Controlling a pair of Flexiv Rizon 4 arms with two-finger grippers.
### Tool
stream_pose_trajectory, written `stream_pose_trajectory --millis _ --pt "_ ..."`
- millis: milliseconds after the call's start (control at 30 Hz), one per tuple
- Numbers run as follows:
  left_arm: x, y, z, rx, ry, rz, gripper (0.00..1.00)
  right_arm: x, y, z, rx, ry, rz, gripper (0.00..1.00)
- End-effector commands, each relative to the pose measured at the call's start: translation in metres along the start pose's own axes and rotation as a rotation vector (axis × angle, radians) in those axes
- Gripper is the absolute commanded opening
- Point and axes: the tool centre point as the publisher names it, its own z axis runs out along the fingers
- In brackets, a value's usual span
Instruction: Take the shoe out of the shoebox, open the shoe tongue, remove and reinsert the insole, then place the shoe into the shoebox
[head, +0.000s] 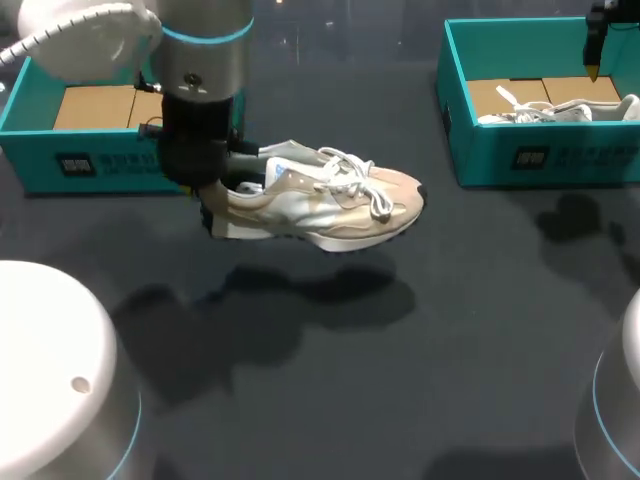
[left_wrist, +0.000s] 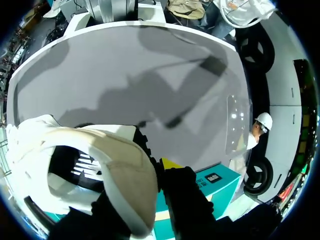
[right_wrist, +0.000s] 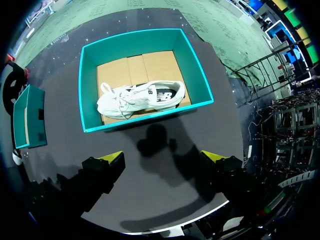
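Our left gripper (left_wrist: 152, 175) clamps the heel of the beige shoe (head: 320, 200) and holds it in the air over the dark table (head: 430, 350), just in front of the left shoebox (head: 90, 155). Our right gripper (right_wrist: 165, 159), fingers spread wide and empty, hangs above the right shoebox (right_wrist: 95, 85), where a white shoe (right_wrist: 140, 97) lies. We judge the taking-out step nearly done. Next, the beige shoe needs setting down sole-first, so the tongue can be opened.
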Motion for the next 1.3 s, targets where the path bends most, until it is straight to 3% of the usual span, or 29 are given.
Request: stream_pose_trajectory --millis 33,367,800,1300 --pt "-0.006 -0.005 0.018 -0.076 -0.008 0.009 0.0 0.0 0.0 0.0 0.0 0.0 0.0 1.0" --pt "-0.023 -0.007 0.054 -0.037 -0.027 0.024 0.0 0.0 0.0 0.0 0.0 0.0 0.0 1.0" --pt "-0.067 -0.019 0.106 -0.007 0.002 0.02 0.0 0.0 0.0 0.0 0.0 0.0 0.0 1.0" --pt "-0.101 -0.024 0.136 0.018 0.022 0.041 0.0 0.0 0.0 0.0 0.0 0.0 0.0 1.0"
